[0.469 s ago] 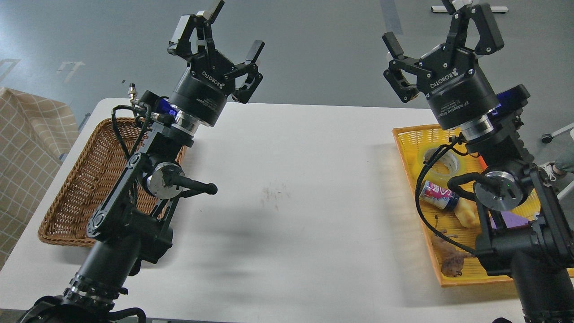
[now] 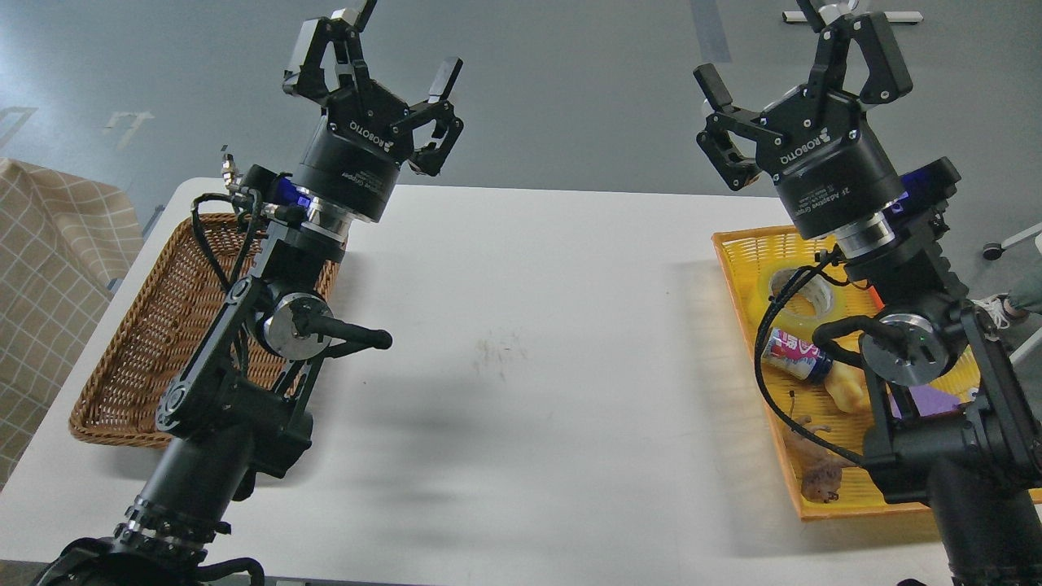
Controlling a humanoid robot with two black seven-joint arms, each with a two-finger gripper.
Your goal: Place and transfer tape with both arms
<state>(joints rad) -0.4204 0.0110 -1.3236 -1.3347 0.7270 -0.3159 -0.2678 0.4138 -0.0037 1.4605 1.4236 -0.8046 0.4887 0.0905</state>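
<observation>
The tape lay in the far end of the yellow tray at right. Both the left gripper and right gripper hung raised, fingers spread, empty, apparently leaving room to reach down.

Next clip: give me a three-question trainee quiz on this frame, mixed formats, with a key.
1. True or false: the tape lies in the wicker basket.
2. Multiple choice: the left gripper and the right gripper are A) both open and holding nothing, B) both shut on the tape, C) left open, right shut.
3. Fill in: the small can lies on its side in the ____ tray.

Key
1. False. The tape lies in the yellow tray, at its far end, partly behind the right arm.
2. A.
3. yellow.
</observation>
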